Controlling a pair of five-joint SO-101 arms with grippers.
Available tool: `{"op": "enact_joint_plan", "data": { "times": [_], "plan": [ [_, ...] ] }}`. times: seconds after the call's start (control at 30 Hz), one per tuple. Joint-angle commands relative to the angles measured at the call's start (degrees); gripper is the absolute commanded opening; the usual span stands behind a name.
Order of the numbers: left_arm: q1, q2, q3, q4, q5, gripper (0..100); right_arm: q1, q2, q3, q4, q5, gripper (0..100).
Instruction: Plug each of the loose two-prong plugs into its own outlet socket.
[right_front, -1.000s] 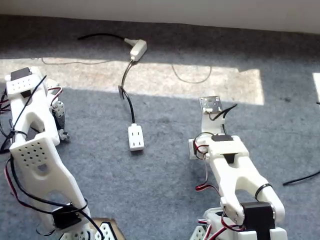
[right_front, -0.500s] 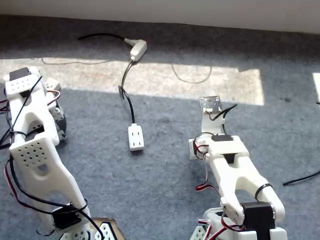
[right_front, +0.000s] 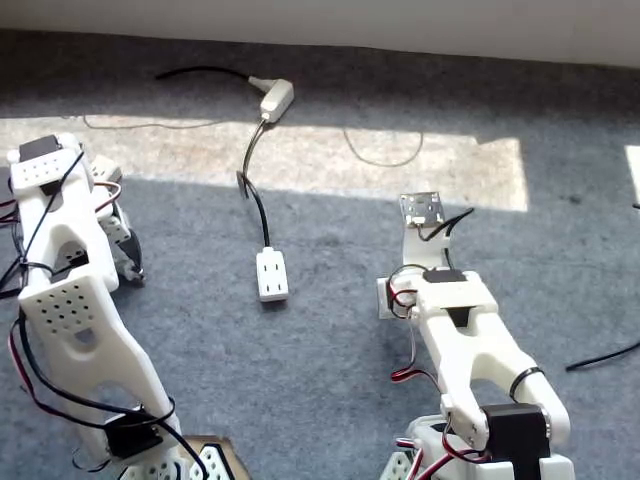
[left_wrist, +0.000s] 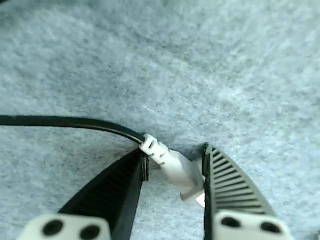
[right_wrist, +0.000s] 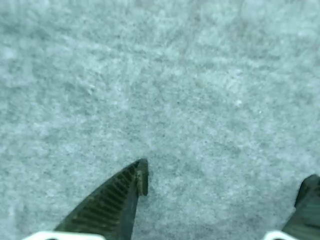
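Observation:
A white two-prong plug (left_wrist: 176, 169) on a black cable (left_wrist: 65, 122) lies on the grey carpet. My left gripper (left_wrist: 175, 160) is partly open around it: one black finger (left_wrist: 125, 185) meets the cable end of the plug, the other is beside its body. In the high view this gripper (right_front: 125, 255) is low at the far left. The white outlet socket (right_front: 272, 276) lies mid-carpet, well to its right, with nothing plugged in. My right gripper (right_wrist: 226, 182) stands open over bare carpet, tucked under the right arm (right_front: 450, 305).
From the socket a black cord (right_front: 252, 190) runs back to a white adapter (right_front: 277, 98). A thin wire loop (right_front: 385, 160) lies in the sunlit strip. A black cable (right_front: 600, 358) enters at the right edge. Open carpet separates the two arms.
The left wrist has shifted slightly and its gripper has turned noticeably at the far left. The right arm and the socket have not moved.

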Motion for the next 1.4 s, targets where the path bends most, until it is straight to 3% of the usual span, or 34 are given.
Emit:
{"op": "enact_joint_plan", "data": {
  "times": [0.0,0.3,0.7,1.2,1.37],
  "plan": [
    [0.13,-0.84,1.1,1.05,4.92,21,-0.4,-1.8,-0.31,-0.92,-0.26,43.6],
    [-4.62,-0.48,0.84,0.97,31.3,21,-0.4,-1.8,-0.31,-0.92,-0.26,43.6],
    [-6.46,-0.4,0.84,0.88,48.09,21,-0.4,-1.8,-0.31,-0.92,-0.26,43.6],
    [-6.2,6.29,0.66,-4.13,47.82,6,-0.4,-1.8,-0.31,-0.92,-0.26,43.6],
    [-4.44,8.48,-5.76,-1.05,34.64,6,-0.4,-1.8,-0.31,-0.92,-0.26,43.6]
  ]
}}
